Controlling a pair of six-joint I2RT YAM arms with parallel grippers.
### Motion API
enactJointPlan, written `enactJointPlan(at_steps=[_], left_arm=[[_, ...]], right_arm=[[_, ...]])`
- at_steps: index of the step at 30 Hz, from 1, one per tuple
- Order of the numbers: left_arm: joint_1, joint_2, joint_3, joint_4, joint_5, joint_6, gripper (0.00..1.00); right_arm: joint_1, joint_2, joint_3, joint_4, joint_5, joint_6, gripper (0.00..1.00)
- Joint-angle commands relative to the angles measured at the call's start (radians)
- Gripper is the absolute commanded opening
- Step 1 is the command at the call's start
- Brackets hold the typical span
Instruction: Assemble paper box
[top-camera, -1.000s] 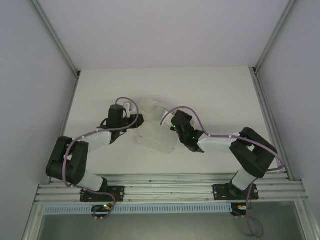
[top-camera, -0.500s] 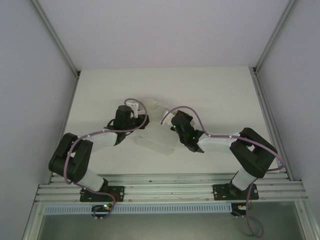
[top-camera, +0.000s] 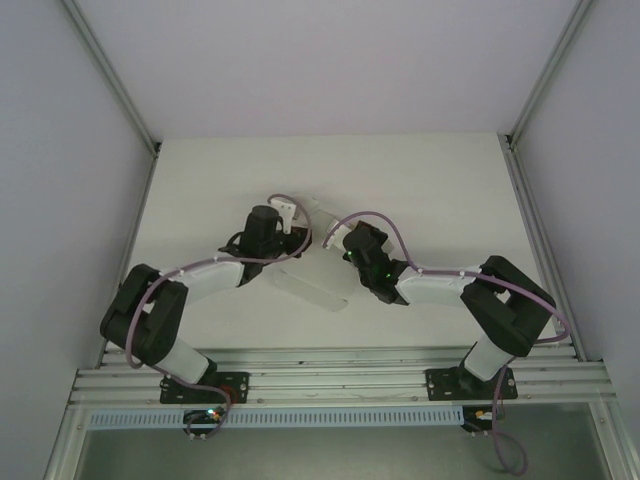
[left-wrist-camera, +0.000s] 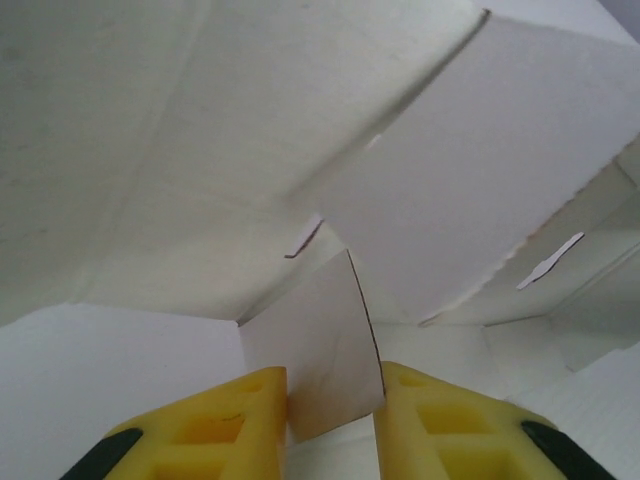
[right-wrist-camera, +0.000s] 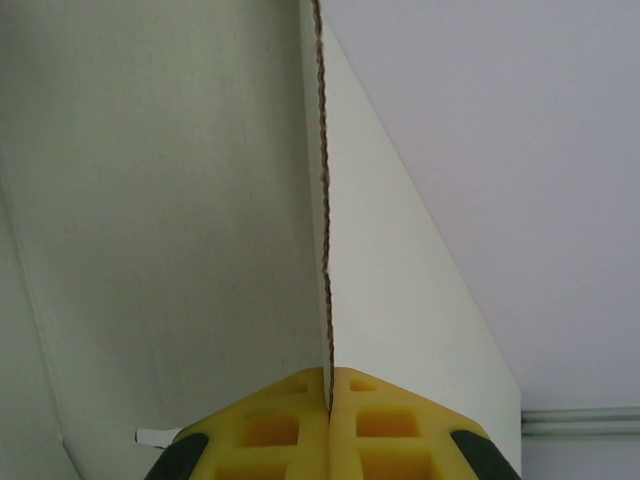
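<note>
- The table (top-camera: 420, 190) is white. On the overhead view, your work sits near its middle, a little toward 6 o'clock.
- The paper box (top-camera: 312, 283) is a partly folded white blank between the two arms. One broad panel reaches toward 6 o'clock. On the left wrist view its creased panels (left-wrist-camera: 200, 150) lean overhead.
- The left gripper (top-camera: 290, 215) is at about 10 o'clock from the box's middle. Close up, its yellow claw (left-wrist-camera: 333, 385) stands partly open with a flap (left-wrist-camera: 325, 350) in the gap. You cannot tell whether it is actually pinching the flap.
- The right gripper (top-camera: 335, 240) is at about 2 o'clock from the box's middle. Its claw (right-wrist-camera: 328, 375) is closed tight on the box's thin card edge (right-wrist-camera: 322, 200), which runs straight toward 12 o'clock.
</note>
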Motion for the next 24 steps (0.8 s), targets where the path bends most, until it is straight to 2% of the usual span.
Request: enactJointPlan(at_steps=[1,3,7,12,15,19,24], left_arm=[[-0.031,0.032,0.058,-0.031,0.019,0.062,0.29],[-0.03,0.053,0.075,-0.047,0.022,0.063,0.3],[-0.032,0.077,0.082,-0.039,0.046,0.057,0.39],[-0.034,0.081,0.082,-0.046,0.043,0.058,0.42],[-0.035,0.075,0.078,-0.042,0.055,0.058,0.53],[-0.033,0.075,0.079,-0.038,0.096,0.06,0.57],[-0.003,0.022,0.036,-0.003,0.188,0.037,0.67]], right_arm=[[0.008,-0.018,0.016,-0.015,-0.025,0.025,0.0],[0.009,-0.018,0.016,-0.017,-0.026,0.028,0.0],[0.008,-0.018,0.014,-0.027,-0.029,0.037,0.0],[0.008,-0.021,0.011,-0.03,-0.022,0.035,0.0],[0.009,-0.026,0.009,-0.029,-0.023,0.037,0.0],[0.008,-0.029,0.005,-0.027,-0.022,0.038,0.0],[0.008,-0.03,-0.003,-0.012,-0.004,0.005,0.0]])
